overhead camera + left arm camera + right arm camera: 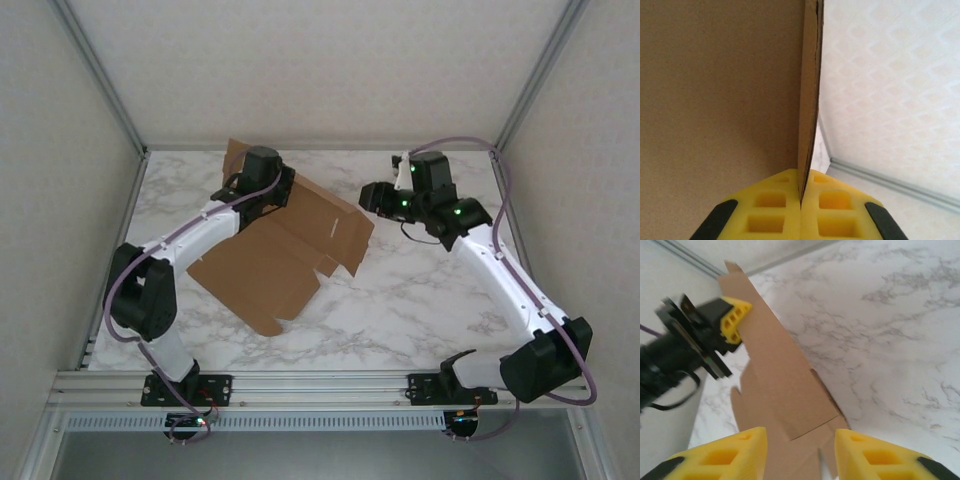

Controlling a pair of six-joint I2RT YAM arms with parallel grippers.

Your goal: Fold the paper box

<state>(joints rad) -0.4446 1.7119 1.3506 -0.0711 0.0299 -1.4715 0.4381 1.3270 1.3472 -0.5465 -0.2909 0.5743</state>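
1. The left gripper (801, 200) is pinched tight on a thin edge of the paper box (715, 100). The flap stands up between its yellow fingers (765, 212).
2. The right gripper (800, 452) has its fingers partly open and holds nothing.
3. The paper box sits just ahead of the right gripper, partly flat on the marble table (430, 300), with one side lifted.

You are looking into a robot test cell in a lab, not a home: pale textured panels (330, 60) wall in the marble-patterned counter (420, 300) on three sides, aluminium profile posts (100, 75) rise at its far corners, and a metal rail (320, 382) along its near edge carries black mounting plates (186, 388).
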